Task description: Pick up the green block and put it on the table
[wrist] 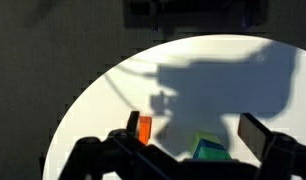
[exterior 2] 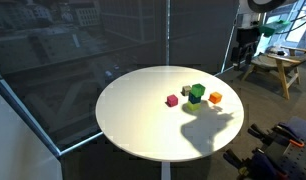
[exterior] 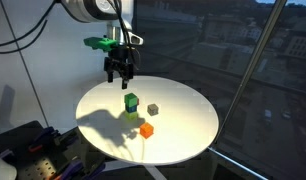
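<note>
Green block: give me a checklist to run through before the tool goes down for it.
1. Tool open: ok, the jaws stand wide apart.
2. Tool empty: ok, nothing sits between the jaws.
3. Green block free from above: ok, nothing covers it. It appears to sit on a dark blue block.
4. Tool lined up over the green block: cannot tell. The wrist view shows the block low between the fingers, but the tool hangs high above the table.
5. Neighbours clear: ok, the orange block and the grey block stand apart from it.
6. Bare white tabletop for the drop: ok.
</note>
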